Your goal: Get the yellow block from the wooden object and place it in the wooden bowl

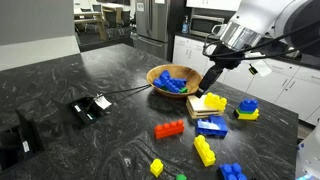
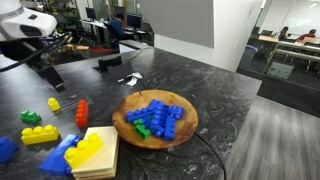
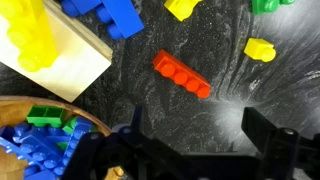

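yellow block (image 3: 30,35): plain, chunky, bright yellow, resting on the pale wooden object (image 3: 72,60). wooden bowl (image 2: 186,131) just beside it, holding blue and green bricks. jaws apart, empty, above the dark bench (image 3: 205,45) near a red brick (image 3: 182,75).

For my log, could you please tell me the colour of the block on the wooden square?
The block is yellow, clearest in the wrist view.

Bright, even indoor light falls from overhead. The dark counter (image 1: 100,70) carries a soft sheen, strongest as a pale glare patch at the right of the wrist view. The gripper (image 3: 195,150) there is a dark, blurred silhouette. Both exterior views are soft and grainy, and their far backgrounds are hazy.
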